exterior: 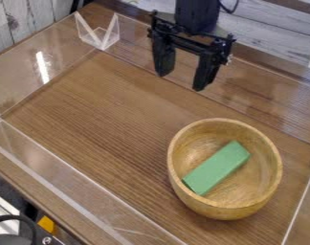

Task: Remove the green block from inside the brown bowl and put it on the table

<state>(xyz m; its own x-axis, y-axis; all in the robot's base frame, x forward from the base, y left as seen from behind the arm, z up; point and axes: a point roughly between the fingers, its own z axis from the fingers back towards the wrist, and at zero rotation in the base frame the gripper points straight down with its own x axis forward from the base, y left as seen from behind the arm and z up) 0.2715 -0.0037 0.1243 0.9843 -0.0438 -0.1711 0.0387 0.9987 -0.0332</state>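
Gripper [186, 67] at twelve o'clock, fingers spread, empty, above table [94, 105]. Green block [216, 167] lies diagonal inside brown bowl [184, 182], five o'clock, awaiting pickup.

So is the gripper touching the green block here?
Apart. In the camera view the open gripper hangs over bare table near the far wall, while the green block lies inside the brown bowl, with tabletop showing between them.

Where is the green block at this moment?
The green block lies inside the brown bowl, lower right of the camera view, apart from the open gripper above.
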